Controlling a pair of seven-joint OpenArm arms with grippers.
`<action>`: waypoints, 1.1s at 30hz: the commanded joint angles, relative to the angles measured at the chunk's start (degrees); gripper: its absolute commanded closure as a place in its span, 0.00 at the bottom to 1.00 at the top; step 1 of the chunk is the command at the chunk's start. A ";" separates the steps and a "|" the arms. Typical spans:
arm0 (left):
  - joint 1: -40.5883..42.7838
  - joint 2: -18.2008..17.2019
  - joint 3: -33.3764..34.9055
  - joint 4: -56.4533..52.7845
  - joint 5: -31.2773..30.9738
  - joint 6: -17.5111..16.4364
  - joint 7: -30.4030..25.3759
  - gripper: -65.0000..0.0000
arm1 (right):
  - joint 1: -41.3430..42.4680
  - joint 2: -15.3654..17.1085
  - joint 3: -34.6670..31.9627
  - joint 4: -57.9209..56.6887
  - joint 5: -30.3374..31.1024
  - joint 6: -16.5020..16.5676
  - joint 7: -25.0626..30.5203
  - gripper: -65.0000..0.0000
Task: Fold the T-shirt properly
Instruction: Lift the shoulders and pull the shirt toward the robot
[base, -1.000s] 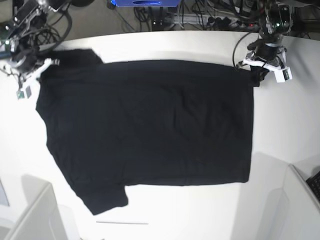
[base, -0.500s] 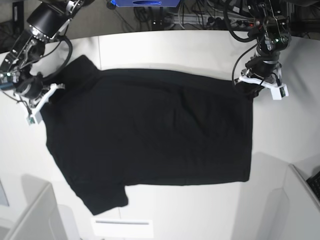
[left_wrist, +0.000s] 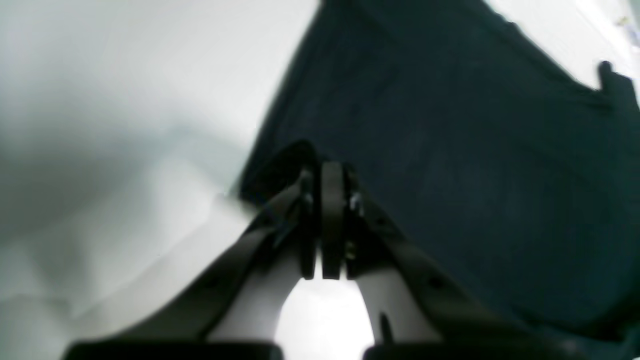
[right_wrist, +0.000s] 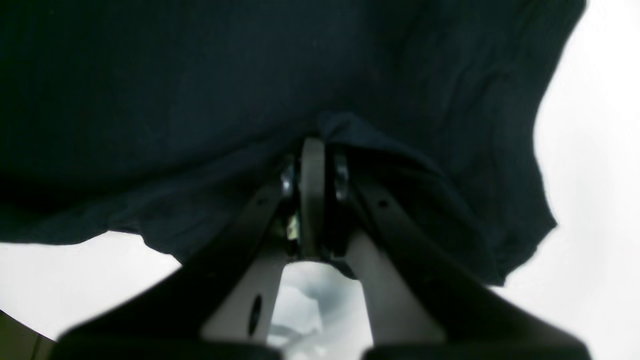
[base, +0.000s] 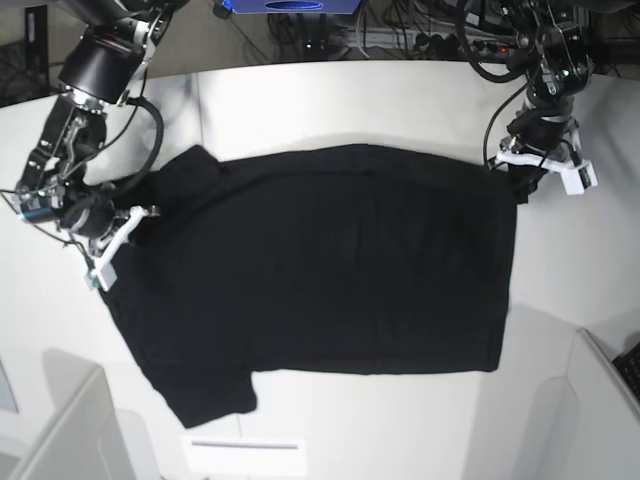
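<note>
The black T-shirt (base: 320, 270) lies spread on the white table (base: 330, 95), plain side up, collar end to the left and hem to the right. My left gripper (base: 520, 185) is shut on the hem's far right corner; in the left wrist view its jaws pinch the T-shirt (left_wrist: 450, 150) corner at the gripper (left_wrist: 325, 175). My right gripper (base: 125, 235) is shut on the shoulder edge at the left; in the right wrist view the T-shirt (right_wrist: 200, 100) bunches over the gripper (right_wrist: 312, 150). One sleeve (base: 205, 400) points toward the near edge, the other (base: 195, 165) lies far left.
Grey boxes stand at the near left (base: 60, 430) and near right (base: 590, 410) corners. A white paper sheet (base: 243, 455) lies below the near sleeve. Cables and a blue case (base: 290, 8) lie beyond the table's far edge.
Both grippers moved right and toward the near side with the shirt held. The far edge of the shirt has slid nearer, and the left shoulder has been drawn inward.
</note>
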 joint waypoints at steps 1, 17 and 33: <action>-0.95 -0.59 -0.52 1.26 -0.29 -0.29 -1.26 1.00 | 1.65 0.62 -0.11 -0.10 0.89 -0.75 1.86 1.00; -15.89 -0.15 -0.43 -4.46 13.25 -0.20 10.87 1.00 | 7.90 0.62 -0.19 -10.30 0.89 -3.13 8.11 1.00; -19.76 -0.59 -0.52 -11.32 15.01 -0.20 10.61 1.00 | 12.73 2.03 -7.40 -21.81 0.89 -6.64 18.57 1.00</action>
